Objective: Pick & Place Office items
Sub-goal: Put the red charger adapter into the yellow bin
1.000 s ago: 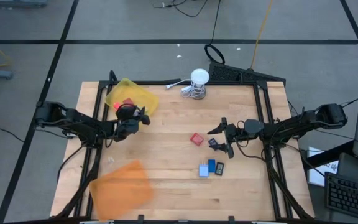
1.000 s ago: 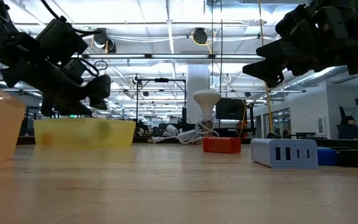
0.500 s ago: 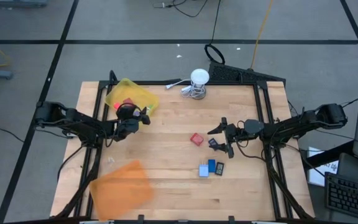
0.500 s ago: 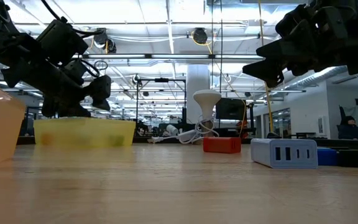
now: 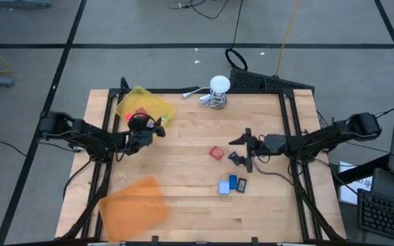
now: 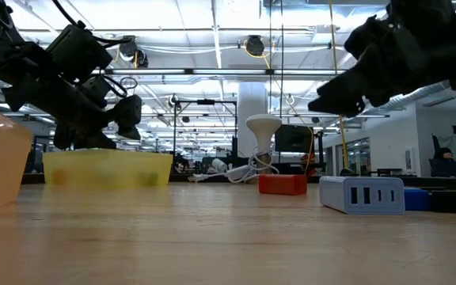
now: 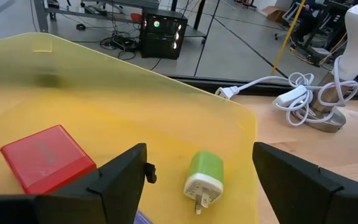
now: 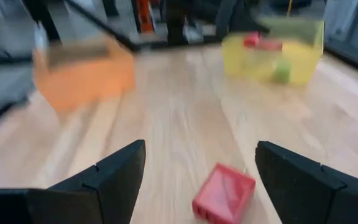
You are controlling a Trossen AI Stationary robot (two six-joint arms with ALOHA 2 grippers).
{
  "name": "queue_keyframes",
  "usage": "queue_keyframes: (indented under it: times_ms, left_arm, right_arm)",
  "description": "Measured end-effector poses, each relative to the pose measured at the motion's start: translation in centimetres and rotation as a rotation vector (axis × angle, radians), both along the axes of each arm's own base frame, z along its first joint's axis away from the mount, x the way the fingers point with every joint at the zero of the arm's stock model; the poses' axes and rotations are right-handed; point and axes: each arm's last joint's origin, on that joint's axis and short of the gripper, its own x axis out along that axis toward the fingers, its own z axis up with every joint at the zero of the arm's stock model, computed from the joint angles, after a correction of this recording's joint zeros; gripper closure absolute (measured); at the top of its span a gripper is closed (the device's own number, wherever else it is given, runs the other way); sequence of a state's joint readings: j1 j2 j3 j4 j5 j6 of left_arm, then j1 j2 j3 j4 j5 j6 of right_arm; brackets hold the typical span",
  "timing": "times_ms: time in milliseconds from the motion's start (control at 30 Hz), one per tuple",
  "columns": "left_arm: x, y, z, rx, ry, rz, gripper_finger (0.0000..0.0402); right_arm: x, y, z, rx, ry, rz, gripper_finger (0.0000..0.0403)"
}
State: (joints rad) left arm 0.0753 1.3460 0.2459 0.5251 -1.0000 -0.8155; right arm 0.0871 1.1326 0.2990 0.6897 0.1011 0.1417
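Note:
My left gripper (image 5: 152, 128) hangs open over the near rim of the yellow tray (image 5: 144, 106). In that tray lie a red block (image 7: 45, 158) and a green-and-white plug (image 7: 202, 180), which sits between my fingers' line of sight without touching them. My right gripper (image 5: 240, 149) is open and held above the table, pointing at a loose red block (image 5: 216, 152), which also shows in the right wrist view (image 8: 224, 193). A grey charger (image 5: 223, 186), a blue piece (image 5: 232, 182) and a black piece (image 5: 242, 184) lie flat on the wood nearer the front edge.
An orange tray (image 5: 134, 201) sits at the near left corner. A white round lamp with a coiled cable (image 5: 219, 92) stands at the far edge. Bare wood lies between the two trays and the loose pieces. Black frame rails run along both table sides.
My left gripper's fingers have spread a little wider above the yellow tray. My right gripper has swung and tipped on its wrist toward the loose red block, staying above the table with its fingers as wide as before.

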Motion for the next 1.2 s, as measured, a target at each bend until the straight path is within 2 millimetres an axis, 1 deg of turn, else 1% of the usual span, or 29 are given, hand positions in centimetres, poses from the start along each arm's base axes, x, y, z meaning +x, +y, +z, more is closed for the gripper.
queue_keyframes:
  times_ms: [200, 300, 400, 633, 867, 1000, 1200]
  left_arm:
    - [0.0, 0.1, 0.0, 0.000, -0.005, 0.004, 0.0103]
    - [0.0, 0.1, 0.0, -0.001, -0.007, 0.004, 0.0104]
    - [0.0, 0.1, 0.0, -0.002, -0.008, 0.004, 0.0109]
    - [0.1, 0.0, 0.0, -0.018, -0.005, -0.024, 0.0116]
    - [0.1, 0.0, 0.0, -0.017, -0.003, -0.025, 0.0106]
    - [0.1, 0.0, 0.0, -0.017, -0.008, -0.025, 0.0109]
    - [0.1, 0.0, 0.0, -0.017, -0.010, -0.025, 0.0122]
  right_arm:
    - [2.4, 1.0, 0.0, -0.083, 0.261, -0.124, 0.0112]
    - [3.7, 1.3, -0.3, -0.075, 0.358, -0.181, 0.0112]
    - [5.0, 1.5, -1.0, -0.044, 0.403, -0.200, 0.0112]
    - [7.2, 1.7, -3.1, -0.053, 0.491, -0.209, 0.0112]
    - [8.3, 1.3, -4.9, -0.063, 0.556, -0.230, 0.0112]
    - [8.4, 0.9, -5.7, -0.068, 0.584, -0.240, 0.0112]
    - [8.3, 0.2, -5.7, -0.112, 0.619, -0.230, 0.0112]
